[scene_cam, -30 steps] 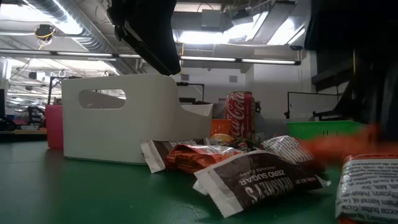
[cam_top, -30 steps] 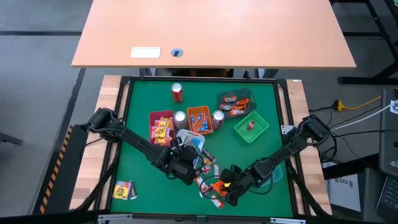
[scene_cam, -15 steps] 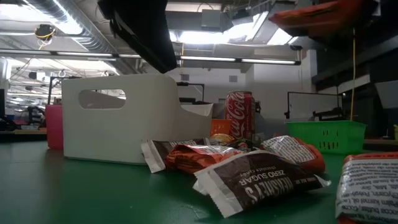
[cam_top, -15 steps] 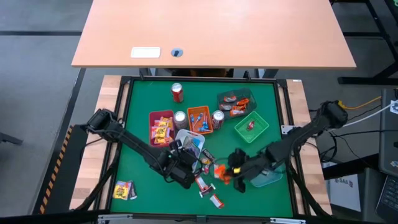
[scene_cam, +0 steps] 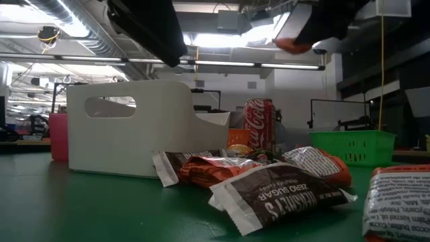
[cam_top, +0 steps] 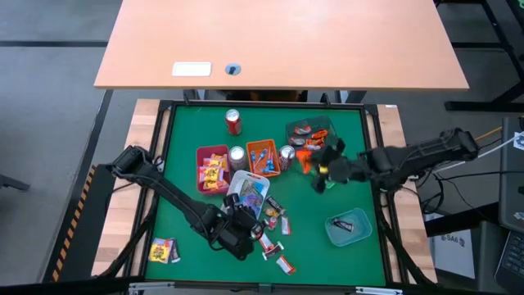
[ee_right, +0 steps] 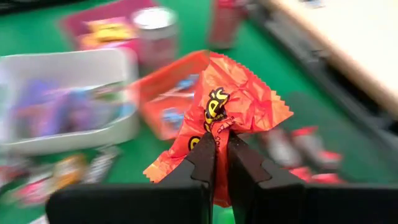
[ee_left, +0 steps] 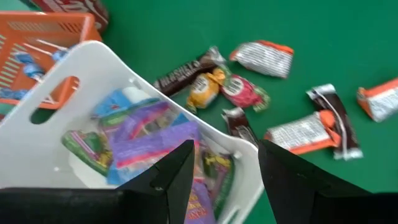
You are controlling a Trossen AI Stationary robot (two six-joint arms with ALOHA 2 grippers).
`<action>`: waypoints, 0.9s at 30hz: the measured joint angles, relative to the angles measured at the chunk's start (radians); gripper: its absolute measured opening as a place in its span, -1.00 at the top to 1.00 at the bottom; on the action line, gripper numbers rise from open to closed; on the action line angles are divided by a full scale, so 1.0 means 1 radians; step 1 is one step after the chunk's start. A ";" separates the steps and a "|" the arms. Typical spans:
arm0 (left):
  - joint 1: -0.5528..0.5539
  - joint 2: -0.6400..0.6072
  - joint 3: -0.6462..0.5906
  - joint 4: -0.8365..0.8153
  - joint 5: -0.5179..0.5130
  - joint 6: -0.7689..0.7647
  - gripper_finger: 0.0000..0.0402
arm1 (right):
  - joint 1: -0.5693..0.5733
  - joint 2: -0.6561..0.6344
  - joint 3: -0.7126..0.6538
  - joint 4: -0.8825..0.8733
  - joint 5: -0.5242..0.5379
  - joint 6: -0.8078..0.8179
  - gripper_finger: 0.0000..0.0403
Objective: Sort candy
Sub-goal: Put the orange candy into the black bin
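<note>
Candy (ee_right: 227,109), an orange wrapped piece, sits pinched between the two fingers of my right pincer (ee_right: 221,163), held in the air above the mat at about two o'clock from the table's centre, just beside the dark tray (cam_top: 304,129) that already holds orange-and-silver pieces. The sorting looks well under way: the pink tray (cam_top: 202,156) holds yellow pieces, the orange tray (cam_top: 250,146) blue ones, the white bin (ee_left: 99,62) purple, blue and green ones, the green basket (cam_top: 344,174) a single red piece, and the light-blue tray (cam_top: 336,236) at four o'clock one dark piece. Still loose on the green mat (cam_top: 180,123) are the brown, silver and orange-ended wrappers (ee_left: 311,127) near six o'clock, with a yellow and a pink sweet among them, plus a small heap (cam_top: 163,250) at the eight o'clock corner. My left pincer (ee_left: 217,168) hangs released, fingers apart and gripping nothing, over the near edge of the white bin, close to that loose cluster. Three soda cans (cam_top: 233,121) stand among the trays. By my reckoning, more than half is done, with this piece bound for the dark tray.
</note>
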 joint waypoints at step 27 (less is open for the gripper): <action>-0.231 0.000 0.001 -0.254 0.437 -0.555 0.17 | -0.587 0.096 0.001 -0.080 -0.110 -0.202 0.68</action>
